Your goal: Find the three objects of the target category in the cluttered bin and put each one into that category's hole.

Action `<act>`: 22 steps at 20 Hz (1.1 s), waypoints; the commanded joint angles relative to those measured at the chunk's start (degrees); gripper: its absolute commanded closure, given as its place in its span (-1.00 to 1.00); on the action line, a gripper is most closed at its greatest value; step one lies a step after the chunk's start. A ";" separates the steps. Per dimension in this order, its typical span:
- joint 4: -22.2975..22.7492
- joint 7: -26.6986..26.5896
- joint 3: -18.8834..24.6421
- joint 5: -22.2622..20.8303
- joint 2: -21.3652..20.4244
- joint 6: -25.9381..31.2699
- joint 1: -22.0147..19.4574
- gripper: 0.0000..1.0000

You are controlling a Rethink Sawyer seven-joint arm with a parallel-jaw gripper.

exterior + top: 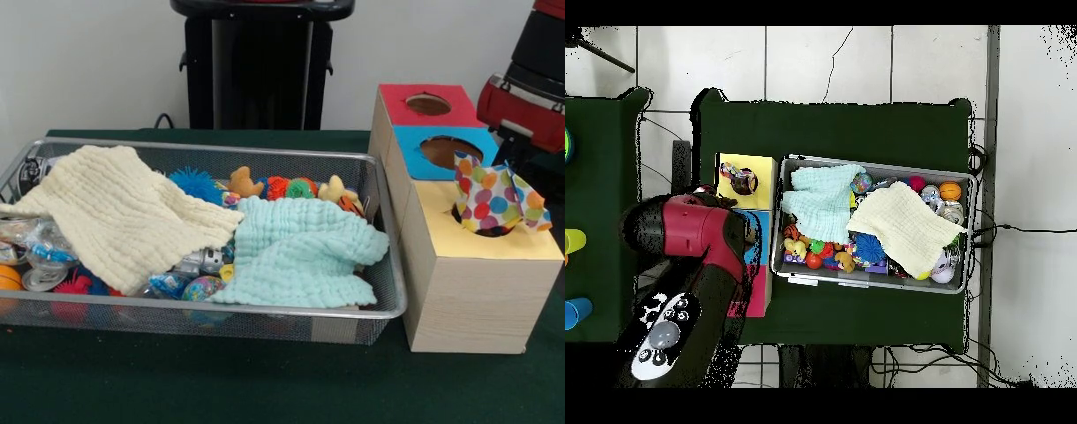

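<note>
Front view: polka-dot cloth stuffed halfway into yellow box's hole.
Gripper behind the arm; it is closed.

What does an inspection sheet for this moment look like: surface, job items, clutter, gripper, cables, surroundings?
Surface: green cloth-covered table.
Job's things: wire mesh bin full; polka-dot fabric piece sits partly in the yellow box's hole, edges sticking up.
Clutter: cream waffle cloth and mint waffle cloth drape over small toys; blue spiky ball, orange ball. Red box and blue box behind the yellow one.
Gripper: under the red arm; closed.
Cables: black leads on the floor beside the table.
Surroundings: white wall, tiled floor, black pedestal.
</note>
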 commanded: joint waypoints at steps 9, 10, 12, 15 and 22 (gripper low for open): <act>4.52 14.25 12.20 4.07 10.30 -20.52 -4.09 1.00; 4.44 14.37 12.21 4.17 10.46 -20.55 -4.02 1.00; 4.05 14.66 11.67 4.41 10.66 -19.77 -3.70 1.00; 3.57 15.18 8.95 4.69 9.50 -13.24 -2.47 1.00; 2.08 13.99 0.72 0.22 1.92 11.54 0.26 1.00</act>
